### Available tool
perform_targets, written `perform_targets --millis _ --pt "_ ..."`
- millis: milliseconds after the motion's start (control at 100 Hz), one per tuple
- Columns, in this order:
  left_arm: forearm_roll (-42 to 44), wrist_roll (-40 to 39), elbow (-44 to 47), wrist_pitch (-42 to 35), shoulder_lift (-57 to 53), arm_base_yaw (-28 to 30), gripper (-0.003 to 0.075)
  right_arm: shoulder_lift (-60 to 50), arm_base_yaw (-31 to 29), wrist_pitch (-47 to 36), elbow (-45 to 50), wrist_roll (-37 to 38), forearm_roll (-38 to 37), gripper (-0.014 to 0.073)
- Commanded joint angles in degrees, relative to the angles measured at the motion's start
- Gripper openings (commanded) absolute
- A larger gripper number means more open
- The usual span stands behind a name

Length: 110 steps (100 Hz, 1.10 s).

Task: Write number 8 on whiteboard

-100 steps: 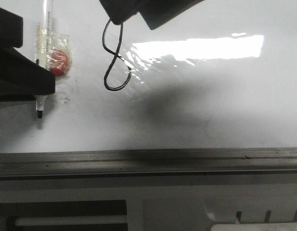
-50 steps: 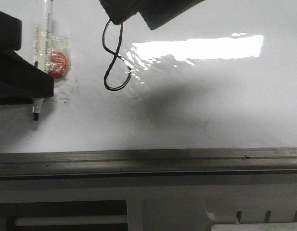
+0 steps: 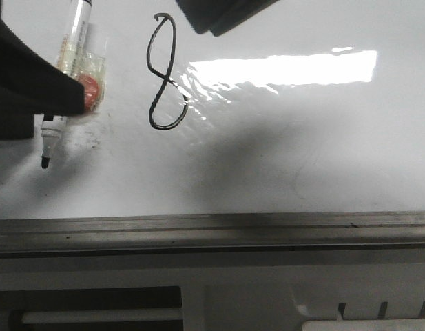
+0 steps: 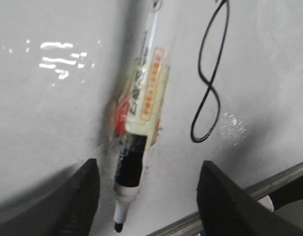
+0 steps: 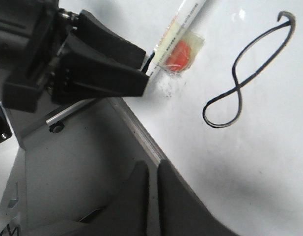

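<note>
The number 8 (image 3: pixel 164 72) stands drawn in thin black line on the whiteboard (image 3: pixel 302 152), at about 11 o'clock in the front view. At 9 o'clock from it a marker pen (image 4: pixel 136 142) lies loose on the board, between the spread fingers of the left end effector (image 4: pixel 149 196). The right end effector (image 5: pixel 152 194) has its fingers pressed together, holding nothing.

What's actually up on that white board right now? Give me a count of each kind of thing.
Marker pens: 1
Red round things in clear wrap: 1
Drawn figure 8s, the number 8: 1
Total on the whiteboard: 3
</note>
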Motion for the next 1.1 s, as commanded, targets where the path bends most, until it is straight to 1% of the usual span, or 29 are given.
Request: perform_targets --millis 0,30,50,100,130,340,480,650,770,870,990,1090 --pt "2.2 -0.5 -1.4 -2.8 -4.3 0.1 0.0265 -4.2 0.1 -6.1 0.8 0.0 -0.9 -0.0063" --pt "3.4 -0.5 -1.4 -2.8 -5.7 0.1 0.0189 -5.8 0.1 -7.7 2.4 0.0 -1.2 -0.0063" --pt "3.8 -0.5 -1.4 -2.8 -6.8 0.1 0.0158 -6.5 0.1 -8.8 3.4 0.0 -1.2 -0.0063" --pt "6.1 -0.4 -1.4 -2.8 -9.2 0.1 0.0032 -9.6 0.1 -11.5 6.0 0.0 -1.4 -0.0063" --pt "7.3 -0.4 -1.4 -2.8 -11.1 0.1 -0.0025 -11.3 0.1 -13.0 7.5 0.0 -1.7 -0.0063" --pt "15.2 -0.3 -1.3 -2.0 -20.0 0.1 -0.0020 -25.6 0.1 -24.2 21.0 0.0 -2.6 -0.0063" --pt "20.3 -0.3 1.1 -1.2 -24.6 0.1 -0.0020 -36.1 0.1 -28.1 29.0 0.0 -2.6 -0.0063" --pt "21.1 -0.3 5.5 -1.2 -28.4 0.1 -0.0020 -47.7 0.1 -27.7 35.8 0.0 -2.6 -0.0063" --pt "21.1 -0.3 7.1 -1.2 -28.9 0.1 -0.0020 -52.7 0.1 -27.1 38.8 0.0 -2.6 -0.0063" --pt "20.8 -0.3 7.2 -1.1 -28.9 0.1 -0.0020 -54.4 0.1 -26.7 40.4 0.0 -2.6 -0.0063" --pt "20.8 -0.3 7.2 -1.1 -28.9 0.1 -0.0020 -54.4 0.1 -23.9 40.7 0.0 -2.6 -0.0063" --pt "20.8 -0.3 7.2 -1.1 -28.9 0.1 -0.0020 -54.4 0.1 -24.2 40.7 0.0 -2.6 -0.0063"
